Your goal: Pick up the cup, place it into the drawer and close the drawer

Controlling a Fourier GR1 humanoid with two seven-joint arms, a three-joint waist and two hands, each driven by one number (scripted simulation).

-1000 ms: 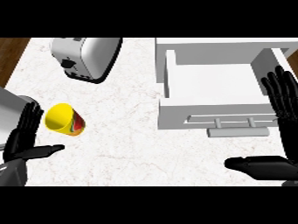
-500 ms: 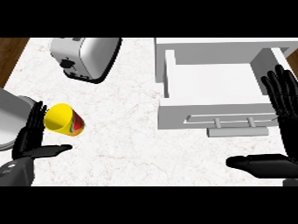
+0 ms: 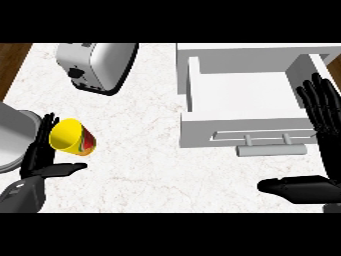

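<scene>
The left hand's fingers [image 3: 40, 142] stood straight and together, pointing up the view, their tips just behind the cup [image 3: 72, 137], while the thumb stuck out sideways beneath it; nothing was curled round the cup, and whether the fingers touched its far side could not be told. The left hand [image 3: 36, 162] sat near the bench's left edge, its grey forearm coming in from the lower left corner. The cup stood upright on the bench [image 3: 143, 165], yellow, with its mouth facing up and a patch of red and green on its lower right flank; no writing could be read on it. Just left of the hand stood a grey rounded container [image 3: 3, 135], partly cut off by the view's edge. A silver toaster [image 3: 99, 65] stood farther back, with a dark control on its front and no legible label. The white drawer [image 3: 247, 80] stood pulled out at the right, well apart from the cup, its handle [image 3: 270, 149] facing the robot. The right hand [image 3: 335, 145] rested at the right edge, fingers straight and slightly spread, thumb out to the left.
</scene>
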